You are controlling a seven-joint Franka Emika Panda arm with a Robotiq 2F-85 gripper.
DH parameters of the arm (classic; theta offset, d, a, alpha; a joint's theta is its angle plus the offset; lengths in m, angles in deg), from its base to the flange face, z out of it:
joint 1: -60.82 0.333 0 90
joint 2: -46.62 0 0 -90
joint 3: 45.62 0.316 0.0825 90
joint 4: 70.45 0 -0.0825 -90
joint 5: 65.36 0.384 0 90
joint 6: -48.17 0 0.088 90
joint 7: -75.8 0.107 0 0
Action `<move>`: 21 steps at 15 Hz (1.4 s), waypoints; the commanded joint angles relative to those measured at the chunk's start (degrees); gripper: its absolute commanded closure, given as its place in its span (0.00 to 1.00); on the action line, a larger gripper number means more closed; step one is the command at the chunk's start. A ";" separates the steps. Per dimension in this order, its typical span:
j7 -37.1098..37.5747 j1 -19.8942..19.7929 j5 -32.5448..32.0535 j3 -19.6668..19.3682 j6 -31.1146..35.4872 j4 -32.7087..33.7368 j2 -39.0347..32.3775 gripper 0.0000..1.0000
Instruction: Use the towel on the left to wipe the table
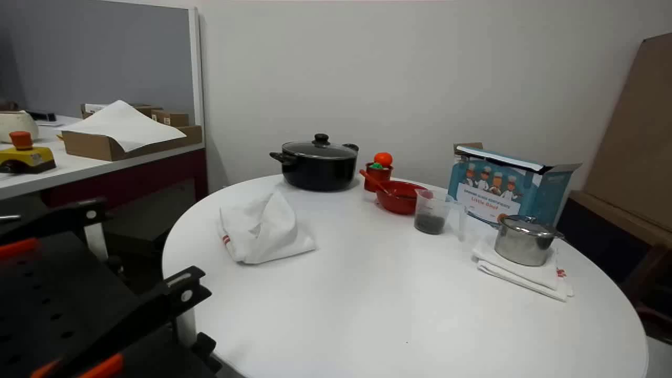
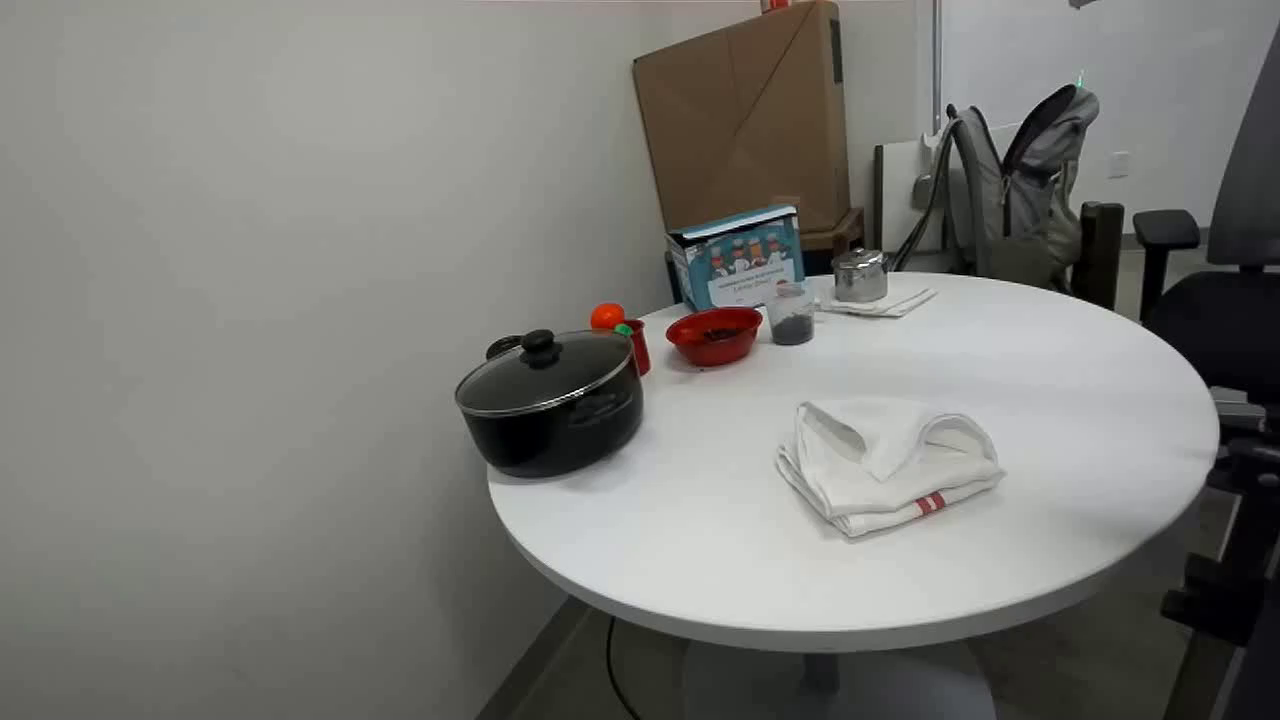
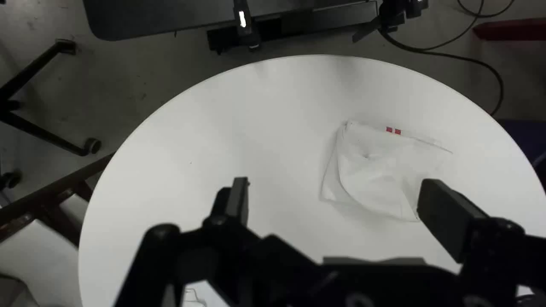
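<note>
The black two-finger gripper is wide and empty; pinched too shallowly, the unladen, loosely folded white cloth towel on the round white table could open out mid-wipe.

Both exterior views bright, light diffuse, shadows soft; steel pot glints. Wrist view dimmer: floor murky, desk greyish, pincer dark, out of focus.

In an exterior view, the towel, white with red stripes at one edge, lies folded and rumpled toward ten o'clock on the round white table.
</note>
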 commanded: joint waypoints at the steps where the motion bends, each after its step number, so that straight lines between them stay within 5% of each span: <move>1: 0.02 0.07 -0.03 -0.07 -0.10 0.07 -0.01 0.00; 9: 1.57 -0.01 -2.23 1.49 3.75 0.84 -2.05 0.00; 21: 13.51 2.53 -1.05 8.76 38.77 -7.26 -17.47 0.00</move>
